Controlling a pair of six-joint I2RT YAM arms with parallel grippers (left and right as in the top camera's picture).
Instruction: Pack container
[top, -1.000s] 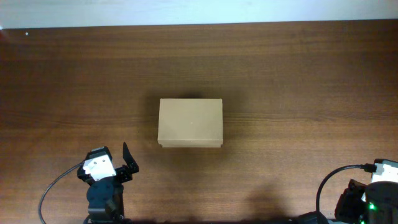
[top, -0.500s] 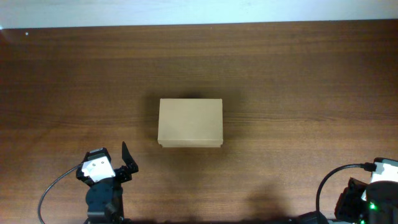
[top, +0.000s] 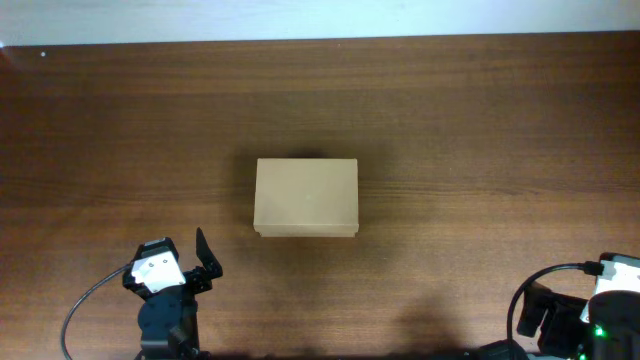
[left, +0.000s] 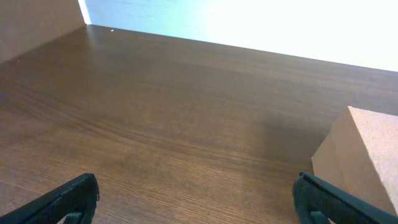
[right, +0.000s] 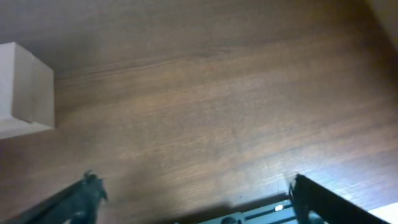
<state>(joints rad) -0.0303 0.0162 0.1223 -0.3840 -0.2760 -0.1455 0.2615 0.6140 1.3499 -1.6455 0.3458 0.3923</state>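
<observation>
The container (top: 306, 197) is a plain tan cardboard box, lid down flat, in the middle of the dark wooden table (top: 470, 130). My left gripper (top: 180, 262) sits at the near left edge, well short of the box and open with nothing in it. In the left wrist view its black fingertips (left: 74, 196) stand wide apart over bare wood, and a corner of the container (left: 364, 155) shows at the right. My right gripper (top: 562, 315) is at the near right corner, far from the box. Its jaws are spread wide in the right wrist view (right: 199, 199), empty, with the container (right: 22, 87) at the left edge.
A pale strip (top: 320, 18) runs beyond the table's far edge. Cables (top: 85, 305) loop beside each arm base at the front. A metal base part (right: 249, 214) shows under the right gripper.
My right gripper's jaws have opened; one black finger now sticks out to the left of its wrist. The left arm has stayed where it was. The box has not moved.
</observation>
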